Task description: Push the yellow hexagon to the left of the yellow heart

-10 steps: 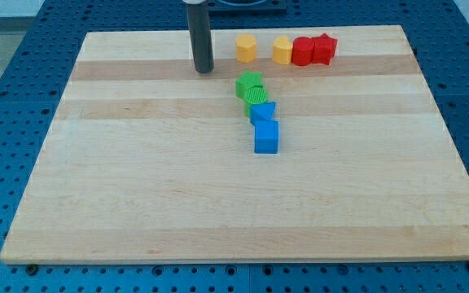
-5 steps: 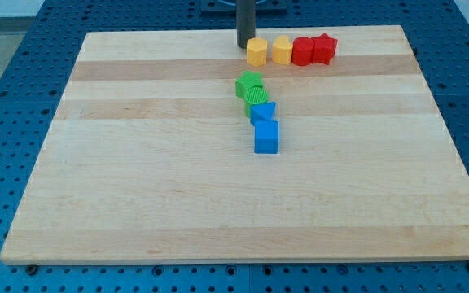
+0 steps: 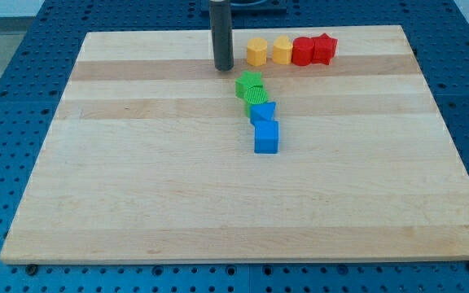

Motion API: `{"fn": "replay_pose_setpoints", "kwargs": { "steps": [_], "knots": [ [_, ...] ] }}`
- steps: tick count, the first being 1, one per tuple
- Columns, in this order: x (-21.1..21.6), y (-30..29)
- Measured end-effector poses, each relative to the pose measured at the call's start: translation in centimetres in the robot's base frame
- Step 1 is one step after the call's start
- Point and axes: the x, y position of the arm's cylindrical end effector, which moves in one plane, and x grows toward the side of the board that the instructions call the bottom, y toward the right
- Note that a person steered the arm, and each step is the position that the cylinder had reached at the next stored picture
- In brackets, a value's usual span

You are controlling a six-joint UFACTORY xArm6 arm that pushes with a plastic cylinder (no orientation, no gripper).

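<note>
The yellow hexagon point(image 3: 256, 52) sits near the view's top, directly left of the yellow heart point(image 3: 282, 50), the two almost touching. My tip point(image 3: 223, 67) is on the board a short way to the left of the hexagon and slightly lower, apart from it, and up-left of the green blocks.
A red cylinder-like block point(image 3: 302, 51) and a red star point(image 3: 323, 47) continue the top row to the right of the heart. Below them runs a column: two green blocks point(image 3: 250, 87), a blue triangle point(image 3: 262, 111) and a blue cube point(image 3: 266, 137). The wooden board point(image 3: 137, 179) lies on a blue pegboard.
The yellow hexagon was pushed right until it sits next to the yellow heart. My tip went from the left to behind the hexagon, and has now drawn back left and down.
</note>
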Motion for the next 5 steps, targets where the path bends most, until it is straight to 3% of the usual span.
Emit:
{"fn": "replay_pose_setpoints", "kwargs": {
  "steps": [5],
  "knots": [
    [-1.6,2.9]
  ]
}}
